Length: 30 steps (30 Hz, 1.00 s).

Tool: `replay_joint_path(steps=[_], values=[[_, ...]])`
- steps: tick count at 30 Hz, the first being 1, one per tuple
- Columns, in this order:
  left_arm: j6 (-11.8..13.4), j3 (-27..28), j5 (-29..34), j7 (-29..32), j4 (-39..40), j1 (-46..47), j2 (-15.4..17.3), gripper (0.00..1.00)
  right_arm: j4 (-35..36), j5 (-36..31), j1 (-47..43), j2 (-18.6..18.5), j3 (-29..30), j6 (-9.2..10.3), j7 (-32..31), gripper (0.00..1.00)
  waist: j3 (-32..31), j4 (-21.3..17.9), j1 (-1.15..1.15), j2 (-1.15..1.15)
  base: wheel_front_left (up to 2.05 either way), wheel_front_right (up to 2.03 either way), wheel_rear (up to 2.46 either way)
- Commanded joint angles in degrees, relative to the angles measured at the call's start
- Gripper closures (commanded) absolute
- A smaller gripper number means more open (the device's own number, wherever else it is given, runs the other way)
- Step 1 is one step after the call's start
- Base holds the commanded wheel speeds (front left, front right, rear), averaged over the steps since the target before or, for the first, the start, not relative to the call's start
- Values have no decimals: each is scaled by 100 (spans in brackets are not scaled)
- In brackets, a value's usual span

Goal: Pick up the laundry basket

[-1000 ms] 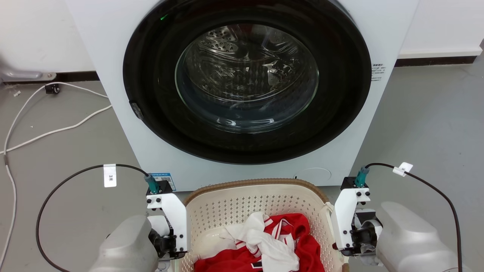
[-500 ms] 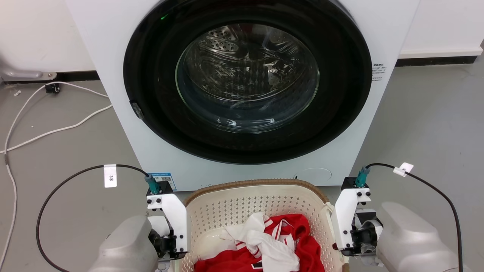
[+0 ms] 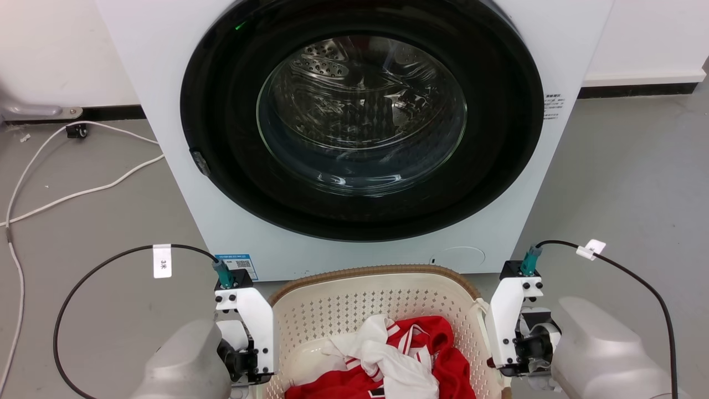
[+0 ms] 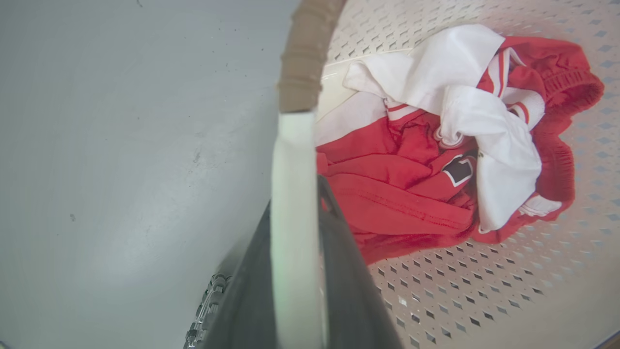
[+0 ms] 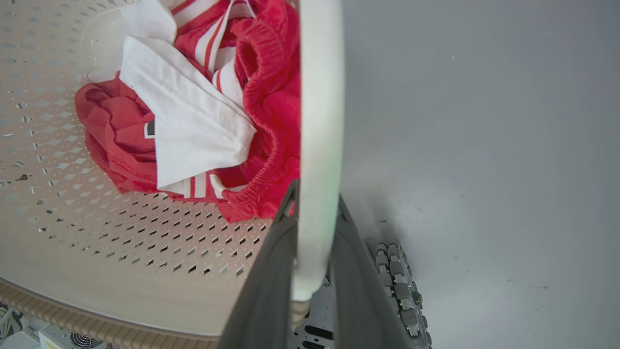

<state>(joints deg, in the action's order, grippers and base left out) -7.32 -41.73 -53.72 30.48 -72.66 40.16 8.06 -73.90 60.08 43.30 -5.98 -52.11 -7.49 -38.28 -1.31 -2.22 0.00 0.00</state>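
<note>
- Left wrist view: the left gripper had its two dark fingers closed on the left side handle of the laundry basket, one finger pressed to each face of the white strip; the brown woven-look rim ran on beyond the handle's far end; inside the cream perforated wall lay a red garment with a white garment crumpled across it; bare grey floor lay on the handle's outer side.
- Right wrist view: the right gripper gripped the right side handle in the same way, with a dark finger tight against each side; the red and white clothes were heaped against the basket wall just inside that handle; a stretch of the brown rim curved along the bottom edge of the view; the grey floor lay outside the handle.
- Head view: the basket sat at the bottom centre, just in front of the white front-loading washing machine and between the two arms; the left wrist bracket and the right wrist bracket stood right beside its two sides, with the fingers hidden below them; whether the basket's base touched the floor could not be told; the machine's round glass door showed the steel drum behind it; a black cable looped to the left wrist and another black lead ran to the right one; a white cord trailed over the floor to the left of the machine.
</note>
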Motion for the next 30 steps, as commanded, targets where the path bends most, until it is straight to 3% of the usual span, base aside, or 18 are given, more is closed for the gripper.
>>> replay_joint_path(steps=[1,30], values=[[-25,-24,-33,22,45,-71,-15,100,14,46,-46,31,-6,0,6,100,2,-1,0,0,0,0,0],[-25,-241,-228,-22,17,-51,7,100,93,121,-8,-9,-122,-1,-23,100,3,-9,0,0,0,0,0]])
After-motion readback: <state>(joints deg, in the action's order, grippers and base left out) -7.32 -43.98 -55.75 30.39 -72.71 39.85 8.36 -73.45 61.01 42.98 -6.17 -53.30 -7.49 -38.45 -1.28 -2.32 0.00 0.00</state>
